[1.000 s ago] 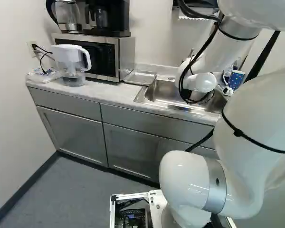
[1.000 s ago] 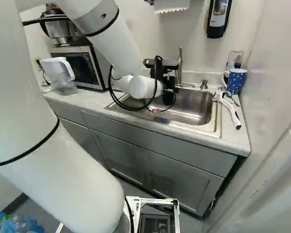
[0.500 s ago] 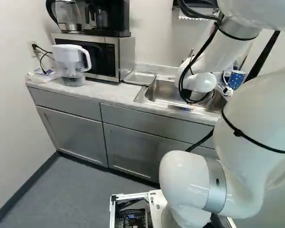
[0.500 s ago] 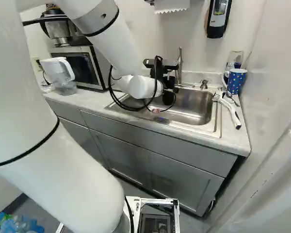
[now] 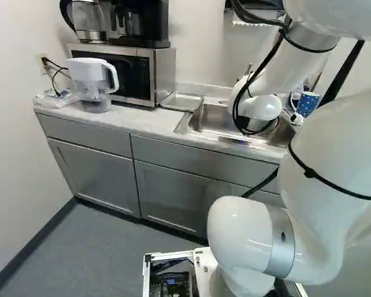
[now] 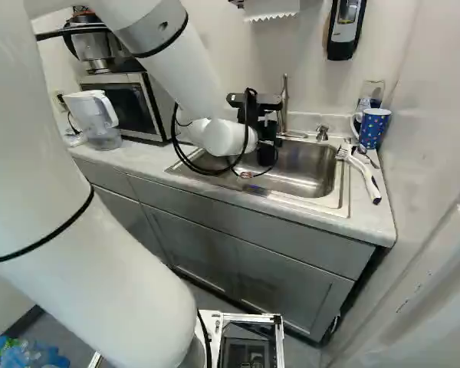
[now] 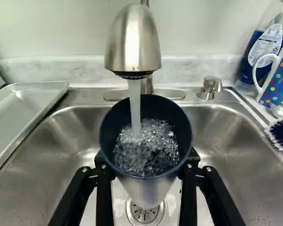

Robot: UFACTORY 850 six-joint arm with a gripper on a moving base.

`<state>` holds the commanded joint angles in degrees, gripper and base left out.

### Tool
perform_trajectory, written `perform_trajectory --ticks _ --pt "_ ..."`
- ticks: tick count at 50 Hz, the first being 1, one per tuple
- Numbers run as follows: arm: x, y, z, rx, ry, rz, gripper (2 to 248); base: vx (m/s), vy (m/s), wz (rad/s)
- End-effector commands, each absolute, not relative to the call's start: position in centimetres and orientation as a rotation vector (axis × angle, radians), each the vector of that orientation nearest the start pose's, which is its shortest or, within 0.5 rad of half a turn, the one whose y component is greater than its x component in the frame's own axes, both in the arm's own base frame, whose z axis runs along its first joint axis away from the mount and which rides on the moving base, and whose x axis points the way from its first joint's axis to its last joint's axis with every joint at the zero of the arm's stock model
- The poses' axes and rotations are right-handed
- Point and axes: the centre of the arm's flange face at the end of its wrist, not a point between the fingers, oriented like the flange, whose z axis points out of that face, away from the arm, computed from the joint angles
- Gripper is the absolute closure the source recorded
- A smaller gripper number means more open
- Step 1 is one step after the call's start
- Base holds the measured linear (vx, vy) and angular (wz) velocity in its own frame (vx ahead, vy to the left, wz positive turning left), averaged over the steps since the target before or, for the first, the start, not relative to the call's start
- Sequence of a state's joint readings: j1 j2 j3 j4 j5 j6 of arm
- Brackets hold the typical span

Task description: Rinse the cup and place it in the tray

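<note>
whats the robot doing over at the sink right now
The robot arm's gripper is shut on a cup, holding it over the sink under the faucet. Water is running from the faucet into the cup, where it churns and bubbles, so the rinse looks to be under way. The metal tray sits beside the basin, and the cup has not been placed in it yet.
</note>
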<state>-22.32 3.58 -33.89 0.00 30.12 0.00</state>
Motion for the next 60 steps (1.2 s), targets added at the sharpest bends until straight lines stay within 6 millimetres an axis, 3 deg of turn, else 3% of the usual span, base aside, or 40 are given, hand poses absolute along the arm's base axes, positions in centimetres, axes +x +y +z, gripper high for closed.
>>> perform_trajectory --ticks 39,60 --pt "40.4 -16.6 47.2 -2.753 0.542 -1.843 125 0.0 0.0 0.0" --pt "41.4 -14.0 47.2 -2.736 0.45 -1.831 125 0.0 0.0 0.0"
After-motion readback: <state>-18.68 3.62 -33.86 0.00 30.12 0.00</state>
